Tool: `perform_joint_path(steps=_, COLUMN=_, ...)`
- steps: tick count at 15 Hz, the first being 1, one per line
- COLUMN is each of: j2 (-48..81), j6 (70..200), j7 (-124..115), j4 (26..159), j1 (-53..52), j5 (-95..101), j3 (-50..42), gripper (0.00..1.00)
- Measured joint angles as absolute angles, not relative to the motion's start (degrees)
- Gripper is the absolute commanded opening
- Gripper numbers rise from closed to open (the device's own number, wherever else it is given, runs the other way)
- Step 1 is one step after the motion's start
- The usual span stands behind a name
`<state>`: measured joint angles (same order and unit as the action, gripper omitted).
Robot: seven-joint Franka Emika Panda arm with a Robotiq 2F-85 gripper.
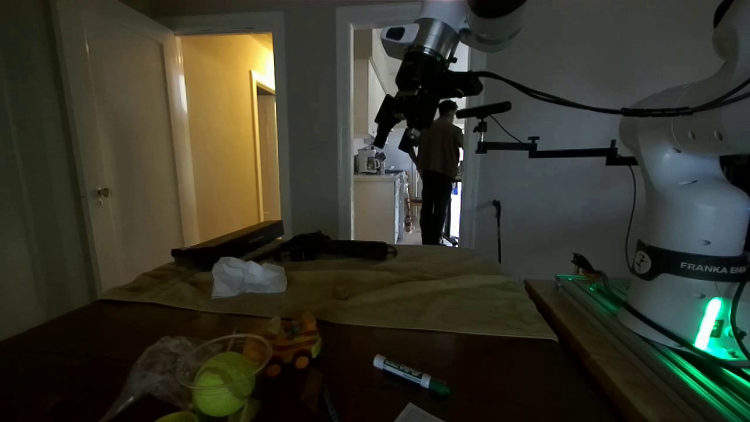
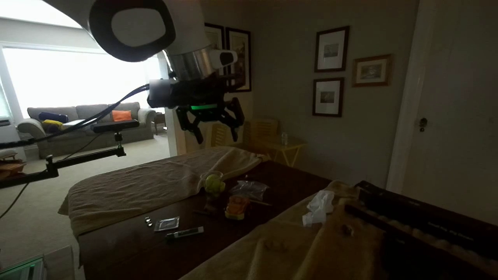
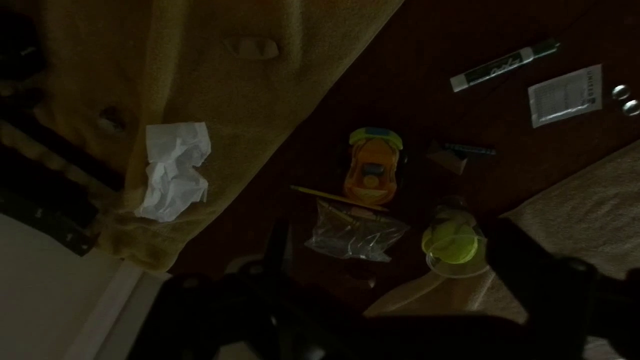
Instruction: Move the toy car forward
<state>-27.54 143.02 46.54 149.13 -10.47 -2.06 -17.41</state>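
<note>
The table (image 2: 128, 249) carries towels (image 2: 132, 186); above it I hold my gripper (image 2: 218, 139), jaws wide apart; a clear bag (image 3: 357, 237) lies on bare table; near it the toy car (image 3: 372, 165) stands upright; a marker (image 3: 500, 69) lies apart from both; a pencil (image 3: 330, 195) runs between bag and car.

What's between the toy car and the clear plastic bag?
A pencil-like yellow stick lies between the toy car and the clear plastic bag, seen in the wrist view. Whether it touches either, can't tell.
</note>
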Motion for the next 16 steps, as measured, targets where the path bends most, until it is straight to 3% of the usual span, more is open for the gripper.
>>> perform_joint_path(steps=6, j2=-15.6, j6=153.2, j7=46.6, j4=144.5, j1=-11.7, j5=-8.3, j3=-16.4, gripper=1.0)
perform_joint_path(steps=16, j2=4.2, j6=151.8, j7=50.7, j4=128.2, j1=-9.4, j5=-22.0, j3=-5.4, gripper=1.0)
